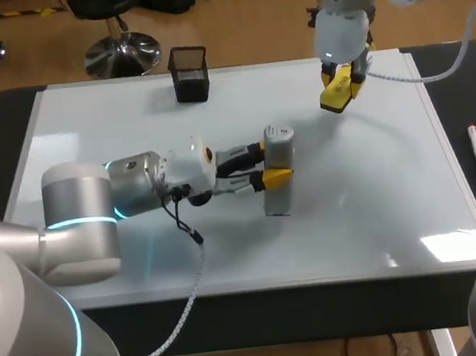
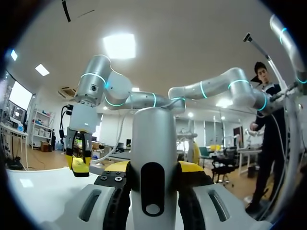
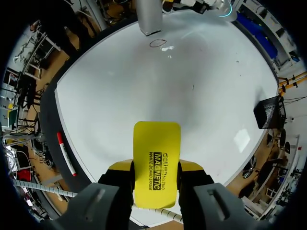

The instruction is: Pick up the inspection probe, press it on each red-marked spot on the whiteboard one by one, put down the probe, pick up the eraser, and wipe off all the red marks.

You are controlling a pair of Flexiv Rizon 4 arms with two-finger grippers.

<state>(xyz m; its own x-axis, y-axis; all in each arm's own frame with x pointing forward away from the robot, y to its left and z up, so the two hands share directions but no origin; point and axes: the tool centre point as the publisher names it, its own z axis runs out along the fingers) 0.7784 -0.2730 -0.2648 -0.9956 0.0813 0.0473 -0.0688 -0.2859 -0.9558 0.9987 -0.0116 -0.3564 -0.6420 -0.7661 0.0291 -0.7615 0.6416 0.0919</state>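
While the left hand [image 1: 269, 162] is clamped on the grey probe [image 1: 279, 141], upright at the middle of the whiteboard [image 1: 380, 204], the right hand [image 1: 340, 87] grips the yellow eraser [image 3: 156, 153] above the far right corner. A black mesh cup [image 1: 190, 74] stands at the far edge; its contents cannot be told.

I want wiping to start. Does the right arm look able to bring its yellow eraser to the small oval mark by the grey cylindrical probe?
Likely yes: bare whiteboard lies between the yellow eraser and the oval mark. But the grey probe, in the left gripper, stands right beside it.
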